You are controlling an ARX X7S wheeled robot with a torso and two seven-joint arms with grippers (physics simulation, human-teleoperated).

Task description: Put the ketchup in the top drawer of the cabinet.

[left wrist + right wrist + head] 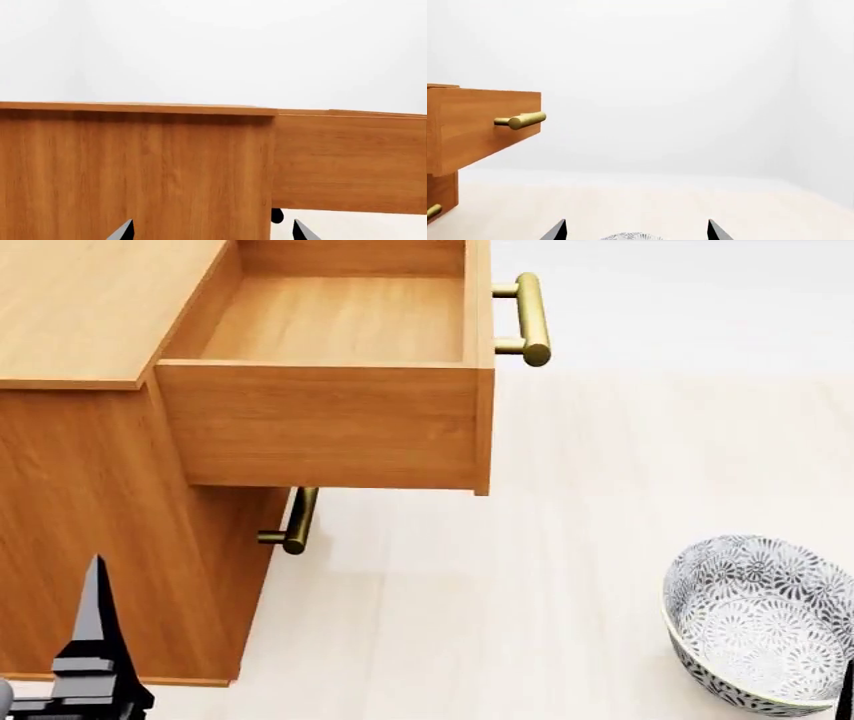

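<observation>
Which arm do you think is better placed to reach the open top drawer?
Probably left: the left end effector faces the cabinet beside the top drawer; the right end effector is farther off, by the bowl. No ketchup in view.

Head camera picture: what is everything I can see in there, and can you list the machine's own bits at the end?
cabinet: one, orange-brown wood, at the left, flat top.
top drawer: one, same wood, pulled open, nothing visible inside.
top drawer handle: one, brass bar, on the open drawer's front.
lower drawer handle: one, brass bar, under the open drawer; that drawer looks shut.
bowl: one, grey-white floral pattern, on the floor at the lower right, nothing visible inside.
floor: pale wood-look surface.
ketchup: none visible in any view.
left tool: one, dark fingertips apart, facing the cabinet's side, holding nothing.
right tool: one, dark fingertips apart, above the bowl's rim, holding nothing.
</observation>
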